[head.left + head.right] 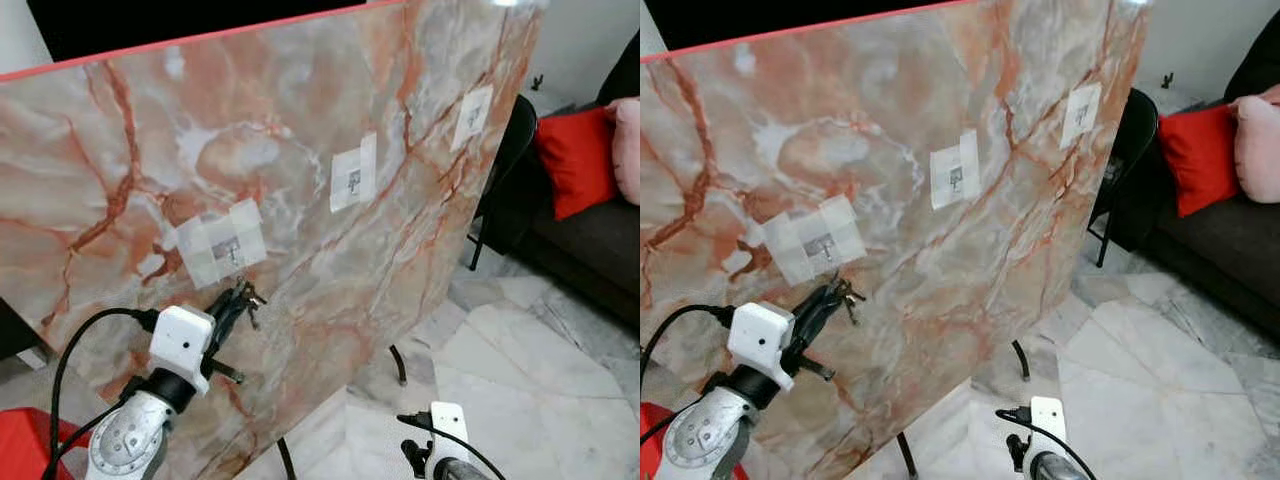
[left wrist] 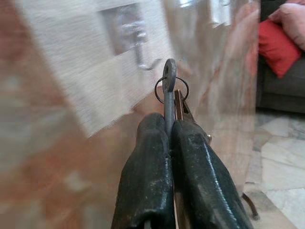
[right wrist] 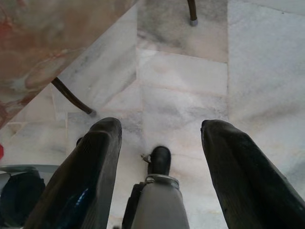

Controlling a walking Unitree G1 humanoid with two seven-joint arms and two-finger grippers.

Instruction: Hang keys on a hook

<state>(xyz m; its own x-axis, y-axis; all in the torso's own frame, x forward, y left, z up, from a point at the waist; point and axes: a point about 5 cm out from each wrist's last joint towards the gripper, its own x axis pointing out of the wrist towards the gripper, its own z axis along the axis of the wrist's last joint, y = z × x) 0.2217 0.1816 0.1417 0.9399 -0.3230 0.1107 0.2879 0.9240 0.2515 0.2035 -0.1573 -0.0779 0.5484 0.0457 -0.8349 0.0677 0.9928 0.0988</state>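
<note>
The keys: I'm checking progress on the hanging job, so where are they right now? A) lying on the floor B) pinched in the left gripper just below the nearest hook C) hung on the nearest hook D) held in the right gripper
B: the left gripper is shut on the keys, whose ring sits just below the hook on the marble panel, not yet over it.

A small bunch of dark metal keys (image 2: 167,93) on a thin wire ring is being pinched flat between the closed black fingers of the left gripper (image 2: 169,129), one key's round holed head sticking up past the fingertips. The bunch is sitting just below a small clear-and-silver adhesive hook (image 2: 142,57), which is sticking to a translucent tape patch on the upright orange-veined marble-patterned board (image 1: 330,280), its curled tip near the ring, not yet through it.
</note>
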